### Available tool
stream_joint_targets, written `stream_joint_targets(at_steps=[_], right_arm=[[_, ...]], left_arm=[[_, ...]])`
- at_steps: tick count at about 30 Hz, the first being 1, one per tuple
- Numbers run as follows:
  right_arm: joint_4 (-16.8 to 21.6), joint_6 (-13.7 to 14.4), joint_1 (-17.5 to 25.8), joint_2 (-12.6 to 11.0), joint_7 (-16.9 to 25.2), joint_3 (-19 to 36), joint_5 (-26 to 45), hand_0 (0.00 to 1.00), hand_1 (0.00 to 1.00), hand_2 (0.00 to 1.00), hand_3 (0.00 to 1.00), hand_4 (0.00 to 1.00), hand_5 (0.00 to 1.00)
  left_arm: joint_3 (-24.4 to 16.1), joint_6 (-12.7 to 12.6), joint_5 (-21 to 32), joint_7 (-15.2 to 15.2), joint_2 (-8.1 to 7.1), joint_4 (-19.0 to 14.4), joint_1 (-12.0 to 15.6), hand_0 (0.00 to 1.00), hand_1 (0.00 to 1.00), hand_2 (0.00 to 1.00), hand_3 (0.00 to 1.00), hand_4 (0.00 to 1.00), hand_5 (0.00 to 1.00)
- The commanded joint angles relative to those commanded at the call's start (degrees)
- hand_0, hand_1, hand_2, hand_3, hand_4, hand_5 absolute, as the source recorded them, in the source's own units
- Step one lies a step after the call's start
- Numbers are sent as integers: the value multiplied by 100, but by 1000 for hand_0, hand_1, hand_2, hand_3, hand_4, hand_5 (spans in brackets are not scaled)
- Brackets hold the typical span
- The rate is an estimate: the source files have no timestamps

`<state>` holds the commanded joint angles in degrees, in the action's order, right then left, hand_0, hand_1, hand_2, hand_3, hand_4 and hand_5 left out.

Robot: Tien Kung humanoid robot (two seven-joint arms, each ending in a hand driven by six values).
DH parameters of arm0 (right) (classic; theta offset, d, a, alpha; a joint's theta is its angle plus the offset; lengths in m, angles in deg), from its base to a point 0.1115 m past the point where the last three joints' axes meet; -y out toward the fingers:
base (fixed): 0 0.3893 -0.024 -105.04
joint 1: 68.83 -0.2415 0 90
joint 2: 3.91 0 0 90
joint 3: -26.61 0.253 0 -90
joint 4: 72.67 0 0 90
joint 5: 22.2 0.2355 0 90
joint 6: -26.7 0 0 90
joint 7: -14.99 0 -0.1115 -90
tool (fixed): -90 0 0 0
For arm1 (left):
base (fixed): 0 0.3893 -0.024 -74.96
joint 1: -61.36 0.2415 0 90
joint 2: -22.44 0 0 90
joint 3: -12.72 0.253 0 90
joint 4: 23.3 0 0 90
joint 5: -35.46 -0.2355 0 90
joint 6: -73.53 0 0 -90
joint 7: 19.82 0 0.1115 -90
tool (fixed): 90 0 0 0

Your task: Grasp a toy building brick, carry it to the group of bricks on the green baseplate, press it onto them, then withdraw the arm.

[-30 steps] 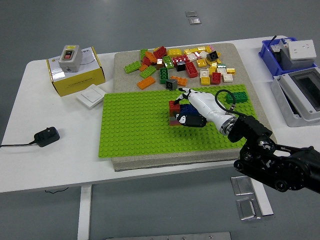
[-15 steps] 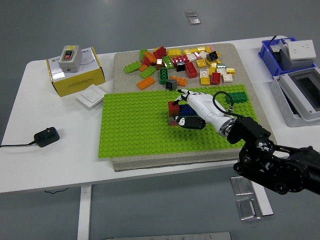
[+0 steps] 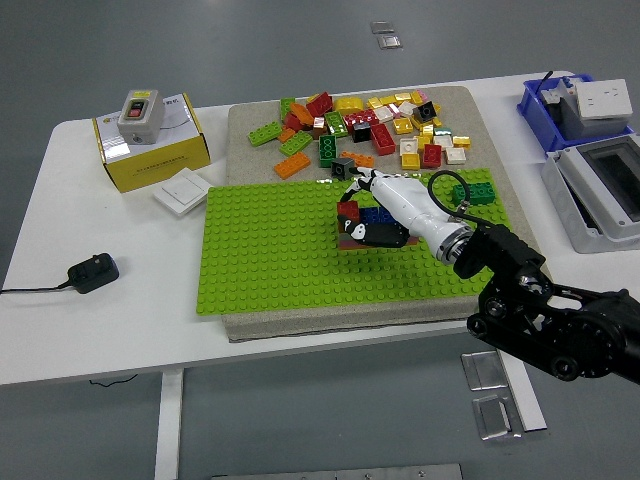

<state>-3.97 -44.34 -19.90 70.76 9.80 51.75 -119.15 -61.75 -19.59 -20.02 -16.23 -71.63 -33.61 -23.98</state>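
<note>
The green baseplate lies on a beige mat in the middle of the table. On its right half stands a small group of bricks: a red brick, a blue brick and a dark layer beneath. My right hand, white with a black arm, lies over this group from the right. Its fingers curl over the top and its thumb presses the near side, gripping nothing. A pile of loose bricks lies on the mat behind the plate. A single green brick sits on the plate's far right corner.
A yellow box with a grey switch and a white wall switch stand at the left. A black plug lies near the left edge. A blue bin and a grey enclosure sit at the right.
My right hand has shifted slightly up and left over the brick group. Its fingers now reach farther over the top. The bricks on the plate have not moved.
</note>
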Motion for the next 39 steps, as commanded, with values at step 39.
stream_joint_targets(at_steps=[39], right_arm=[[531, 957, 2395, 43, 999, 3642, 768, 763, 815, 904, 861, 614, 435]], left_arm=[[-102, -128, -112, -204, -124, 0, 40, 661, 660, 581, 593, 231, 659]])
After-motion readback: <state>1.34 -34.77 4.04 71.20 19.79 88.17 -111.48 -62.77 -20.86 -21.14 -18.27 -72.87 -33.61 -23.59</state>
